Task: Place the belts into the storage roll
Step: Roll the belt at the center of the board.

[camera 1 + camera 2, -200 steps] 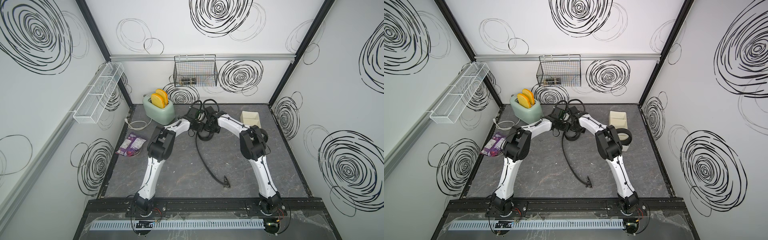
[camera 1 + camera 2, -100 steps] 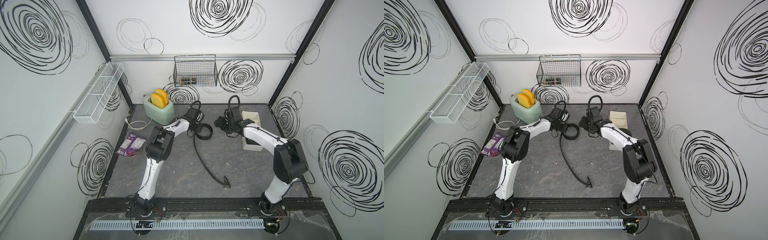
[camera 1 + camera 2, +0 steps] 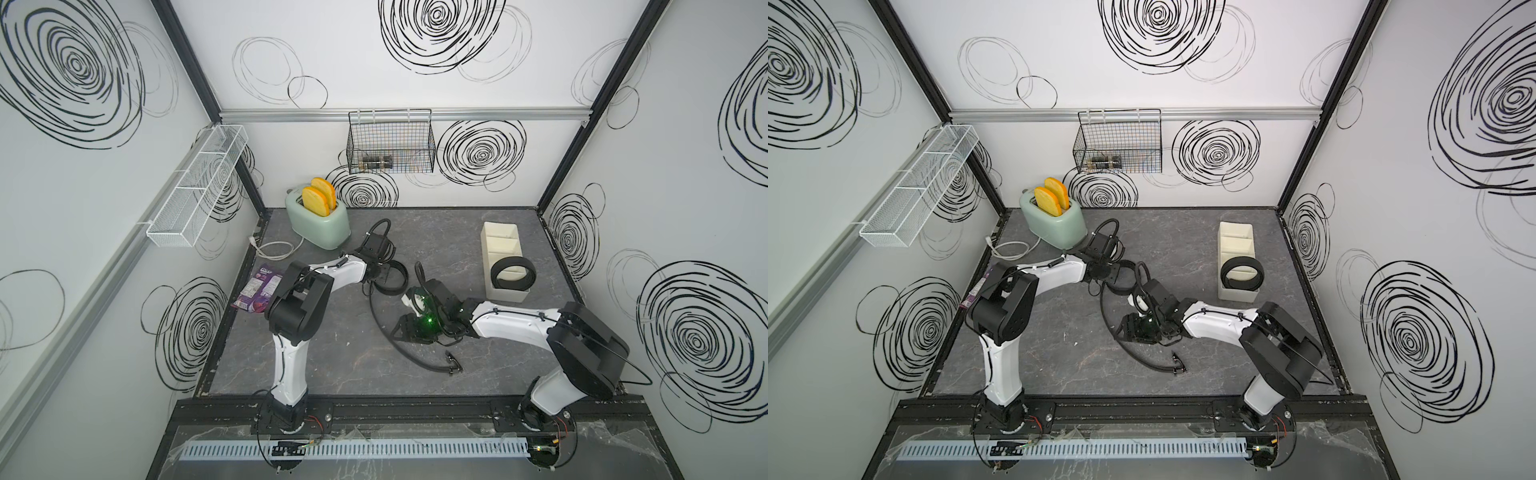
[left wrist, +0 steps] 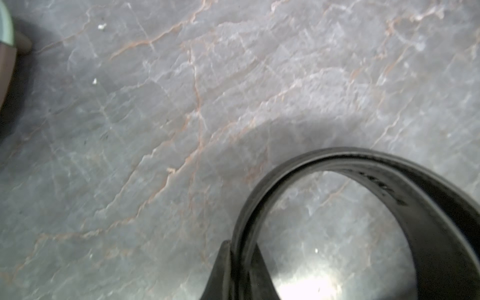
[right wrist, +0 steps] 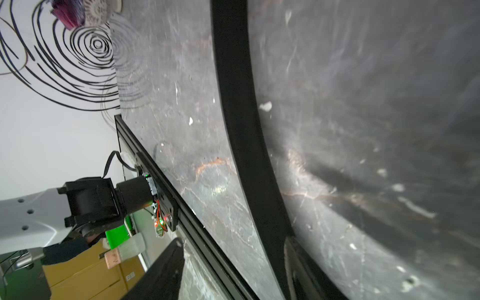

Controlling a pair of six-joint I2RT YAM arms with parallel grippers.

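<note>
Wears smooth white shells on left arm (image 3: pixel 289 365) and right arm (image 3: pixel 511 326), with boxy black joint housings (image 3: pixel 297 309), looping black cables (image 3: pixel 380 227), round black bases (image 3: pixel 282 415) and one green light (image 3: pixel 427 320).

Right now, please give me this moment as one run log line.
left gripper: shut on half-rolled belt | right gripper: open over its loose length | other belt: coiled, in tray
</note>
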